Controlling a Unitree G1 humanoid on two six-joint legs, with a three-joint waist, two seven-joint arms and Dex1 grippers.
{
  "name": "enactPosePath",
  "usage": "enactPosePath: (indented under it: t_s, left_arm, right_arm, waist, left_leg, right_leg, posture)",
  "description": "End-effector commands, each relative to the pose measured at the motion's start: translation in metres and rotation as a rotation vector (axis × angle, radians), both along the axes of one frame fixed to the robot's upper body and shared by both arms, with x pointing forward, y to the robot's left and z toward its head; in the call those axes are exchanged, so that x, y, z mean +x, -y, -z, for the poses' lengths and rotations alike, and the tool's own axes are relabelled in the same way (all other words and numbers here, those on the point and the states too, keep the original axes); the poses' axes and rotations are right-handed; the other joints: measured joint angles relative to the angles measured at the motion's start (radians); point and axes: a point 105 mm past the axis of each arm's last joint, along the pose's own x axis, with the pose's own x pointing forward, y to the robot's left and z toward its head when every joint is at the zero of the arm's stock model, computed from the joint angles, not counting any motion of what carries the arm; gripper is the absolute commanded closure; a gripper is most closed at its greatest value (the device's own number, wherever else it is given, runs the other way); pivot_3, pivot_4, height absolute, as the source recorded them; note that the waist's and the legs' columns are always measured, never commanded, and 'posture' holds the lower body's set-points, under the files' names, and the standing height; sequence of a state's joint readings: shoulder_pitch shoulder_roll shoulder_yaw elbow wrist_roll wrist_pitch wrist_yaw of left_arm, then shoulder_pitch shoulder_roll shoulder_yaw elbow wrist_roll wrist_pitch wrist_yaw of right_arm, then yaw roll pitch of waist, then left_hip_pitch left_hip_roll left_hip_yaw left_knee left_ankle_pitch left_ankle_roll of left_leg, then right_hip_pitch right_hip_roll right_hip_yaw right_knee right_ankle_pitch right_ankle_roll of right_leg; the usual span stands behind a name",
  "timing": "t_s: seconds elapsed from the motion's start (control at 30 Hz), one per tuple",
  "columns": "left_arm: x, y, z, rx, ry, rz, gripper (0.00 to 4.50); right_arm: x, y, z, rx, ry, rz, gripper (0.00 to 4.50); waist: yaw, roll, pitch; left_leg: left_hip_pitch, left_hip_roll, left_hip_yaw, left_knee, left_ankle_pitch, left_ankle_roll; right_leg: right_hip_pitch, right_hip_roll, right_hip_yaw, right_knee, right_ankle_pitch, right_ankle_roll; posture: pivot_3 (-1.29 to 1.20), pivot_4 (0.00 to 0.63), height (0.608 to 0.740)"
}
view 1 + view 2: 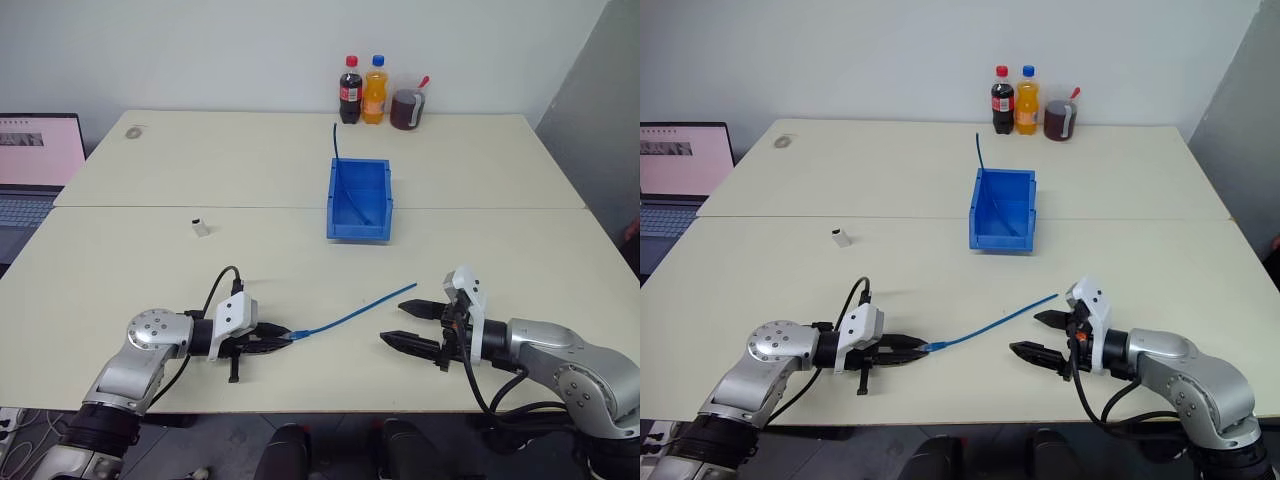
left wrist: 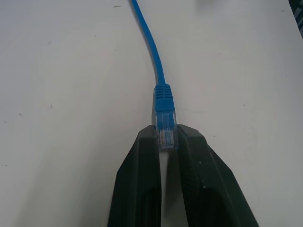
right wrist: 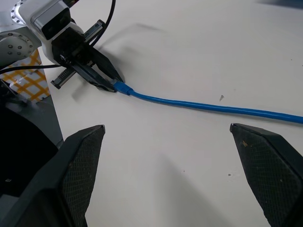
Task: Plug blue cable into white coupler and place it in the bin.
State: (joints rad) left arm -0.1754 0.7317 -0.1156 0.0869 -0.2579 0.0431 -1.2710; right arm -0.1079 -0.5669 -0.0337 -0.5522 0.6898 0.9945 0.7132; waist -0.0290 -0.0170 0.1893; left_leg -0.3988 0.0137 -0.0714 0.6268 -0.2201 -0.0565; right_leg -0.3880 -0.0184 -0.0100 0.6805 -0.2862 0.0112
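The left pincer (image 1: 272,343) is closed on the plug (image 2: 165,126) of the blue cable (image 1: 355,313), which lies across the near worktop (image 1: 500,260) toward the wide-open right pincer (image 1: 408,324). The coupler (image 1: 201,227) sits far left, well apart; the bin (image 1: 359,202) stands beyond the middle. Only the plug's tip is pinched, so I'd lift slowly, keep the plug straight, and have the right pincer hold the coupler steady, its opening facing the plug.

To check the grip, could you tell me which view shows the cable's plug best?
The left wrist view: the plug sits close up, pinched between the jaws. The right wrist view shows it smaller, from the side; both eye views show it tiny.
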Motion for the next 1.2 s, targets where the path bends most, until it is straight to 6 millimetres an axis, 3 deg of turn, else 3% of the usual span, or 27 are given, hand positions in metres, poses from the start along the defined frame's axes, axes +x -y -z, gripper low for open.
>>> enactPosePath:
  t_s: [0.03, 0.23, 0.37, 0.57, 0.63, 0.77, 1.2]
  left_arm:
    - [0.022, 0.010, -0.033, -0.146, -0.038, -0.146, 4.27]
    - [0.050, 0.040, -0.136, -0.606, -0.224, -0.279, 4.27]
    - [0.037, 0.054, -0.171, -0.775, -0.379, -0.190, 4.27]
    - [0.011, 0.062, -0.172, -0.838, -0.602, -0.079, 4.27]
    - [0.001, 0.064, -0.168, -0.820, -0.656, -0.051, 4.27]
    - [-0.010, 0.067, -0.165, -0.799, -0.699, -0.028, 4.27]
    - [-0.022, 0.069, -0.160, -0.765, -0.738, -0.020, 4.27]
  right_arm:
    - [-0.002, -0.008, -0.013, 0.043, 0.054, -0.006, 0.00]
    - [0.008, -0.025, -0.036, 0.222, 0.033, 0.052, 0.00]
    - [0.018, -0.032, -0.055, 0.408, -0.039, 0.087, 0.00]
    - [0.021, -0.042, -0.092, 0.663, -0.154, -0.023, 0.00]
    - [0.014, -0.045, -0.102, 0.665, -0.173, -0.117, 0.00]
    - [0.002, -0.049, -0.100, 0.601, -0.215, -0.207, 0.00]
    - [0.011, -0.058, -0.108, 0.604, -0.227, -0.234, 0.00]
  waist:
    - [0.000, 0.000, 0.000]
    - [0.001, -0.004, 0.001]
    - [-0.011, -0.004, 0.001]
    - [-0.013, -0.004, 0.001]
    - [-0.013, -0.003, 0.001]
    - [-0.004, -0.004, 0.001]
    - [-0.001, -0.004, 0.001]
  left_leg:
    - [0.000, 0.000, 0.000, 0.000, 0.000, 0.000]
    - [-0.003, 0.000, -0.006, 0.003, 0.000, 0.000]
    - [-0.001, -0.001, -0.002, 0.002, 0.000, 0.000]
    - [-0.001, 0.000, -0.003, 0.002, 0.000, 0.000]
    - [-0.001, 0.000, -0.003, 0.002, 0.000, 0.000]
    - [-0.001, -0.001, -0.003, 0.002, 0.000, 0.000]
    - [-0.001, -0.001, -0.002, 0.002, 0.000, 0.000]
  right_leg:
    - [0.000, 0.000, 0.000, 0.000, 0.000, 0.000]
    - [0.000, 0.001, -0.002, 0.001, 0.001, 0.001]
    - [0.001, 0.000, 0.000, 0.000, 0.000, 0.002]
    - [0.000, -0.001, 0.001, 0.002, 0.001, 0.002]
    - [0.001, 0.000, 0.001, 0.002, 0.001, 0.002]
    - [0.001, -0.001, 0.002, 0.001, 0.001, 0.002]
    - [0.000, 0.000, 0.003, 0.000, 0.000, 0.002]
  posture:
    - [0.00, 0.150, 0.740]
    - [0.00, 0.150, 0.740]
    - [0.00, 0.150, 0.740]
    - [0.00, 0.150, 0.740]
    - [0.00, 0.150, 0.740]
    - [0.00, 0.150, 0.740]
    - [0.00, 0.150, 0.740]
